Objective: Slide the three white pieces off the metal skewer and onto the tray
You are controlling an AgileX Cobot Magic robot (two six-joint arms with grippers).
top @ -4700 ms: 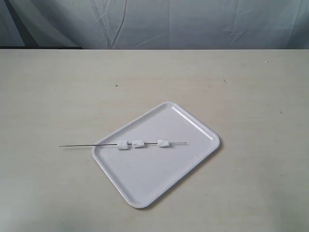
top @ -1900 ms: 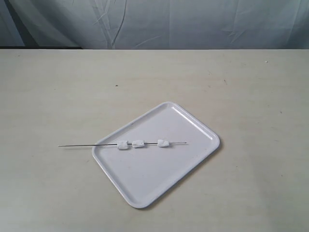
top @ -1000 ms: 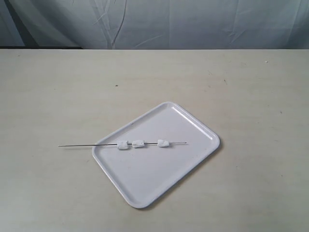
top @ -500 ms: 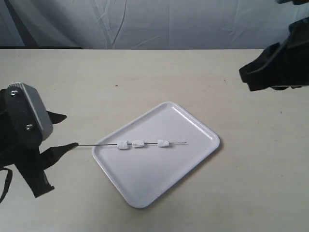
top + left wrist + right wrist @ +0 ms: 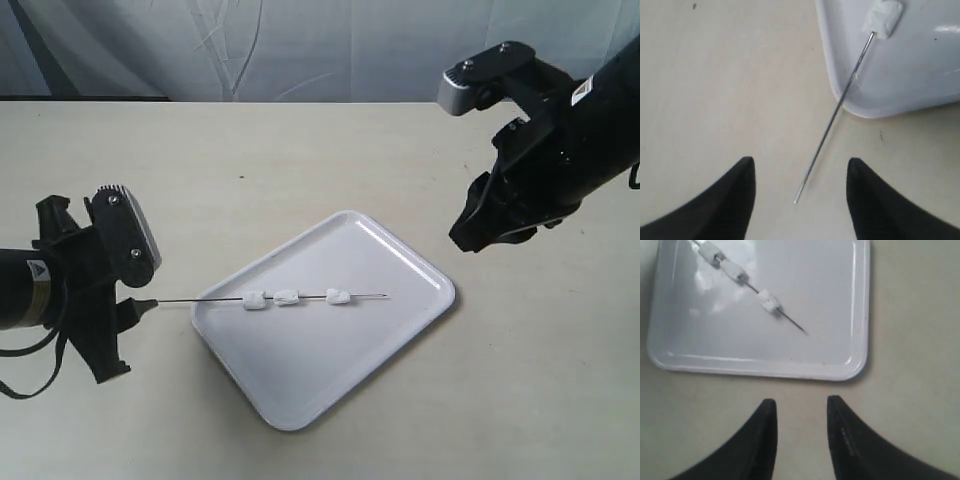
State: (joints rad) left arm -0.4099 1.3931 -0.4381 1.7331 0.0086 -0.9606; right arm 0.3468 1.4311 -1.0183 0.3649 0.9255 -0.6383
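The thin metal skewer [image 5: 200, 300] lies with its bare end on the table and the rest over the white tray [image 5: 400, 262]. Three white pieces [image 5: 288, 297] are threaded on it above the tray. My left gripper [image 5: 138, 298] is open at the skewer's bare end. In the left wrist view the skewer [image 5: 830, 125] ends between the fingers of the left gripper [image 5: 801, 164], and one white piece [image 5: 882, 19] shows on the tray [image 5: 920, 75]. My right gripper [image 5: 468, 238] hangs open, holding nothing, to the right of the tray. The right gripper [image 5: 799, 402] is seen over bare table beside the tray [image 5: 830, 300], where the white pieces [image 5: 768, 301] sit.
The beige table [image 5: 300, 160] spreads around the tray. A pale blue cloth backdrop [image 5: 350, 50] hangs behind the table's far edge.
Both arms have come into view. The left gripper has closed in on the skewer's bare end. The right arm has moved in toward the tray's right corner. Skewer and pieces have not moved.
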